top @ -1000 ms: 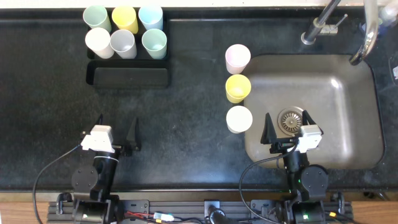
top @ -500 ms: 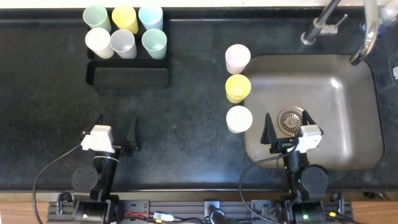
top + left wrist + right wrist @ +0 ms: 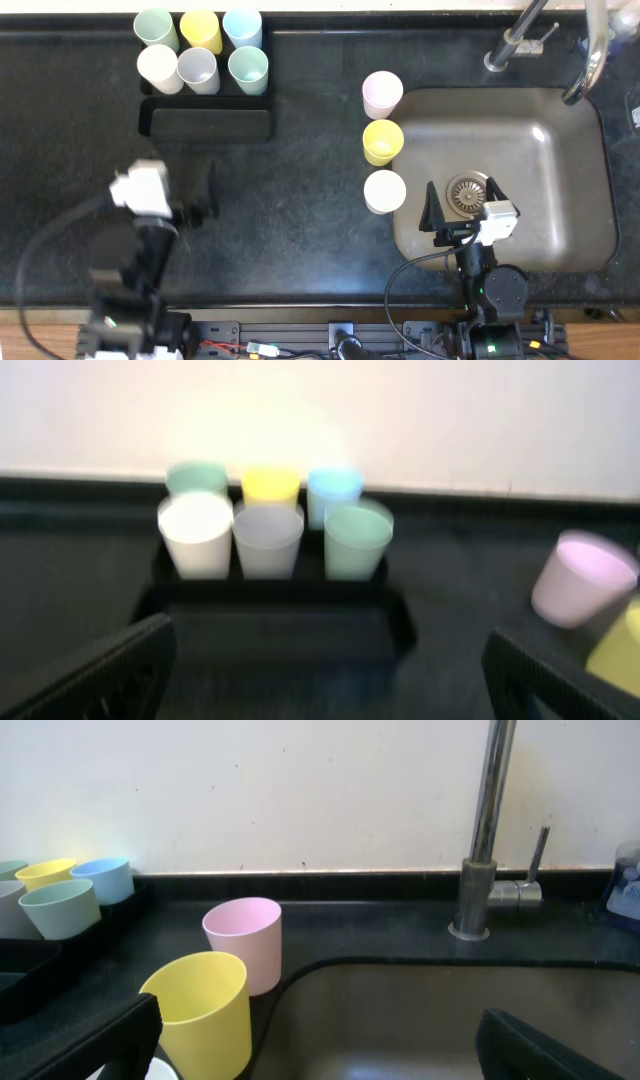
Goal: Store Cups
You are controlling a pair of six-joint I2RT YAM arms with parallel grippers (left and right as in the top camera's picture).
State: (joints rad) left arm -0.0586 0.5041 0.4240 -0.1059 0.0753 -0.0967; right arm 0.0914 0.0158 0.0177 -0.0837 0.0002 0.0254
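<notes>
Along the sink's (image 3: pixel 550 150) left edge three cups (image 3: pixel 382 141) are lined, the right gripper (image 3: pixel 462 200) is held spread over its basin, and the left gripper (image 3: pixel 185 180) is held spread above bare counter (image 3: pixel 300 200) leftward.

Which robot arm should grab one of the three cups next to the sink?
Left, probably. The right end effector sits still beside the white plastic cup at the steel sink's edge; the left end effector is already moving over the black counter.
</notes>
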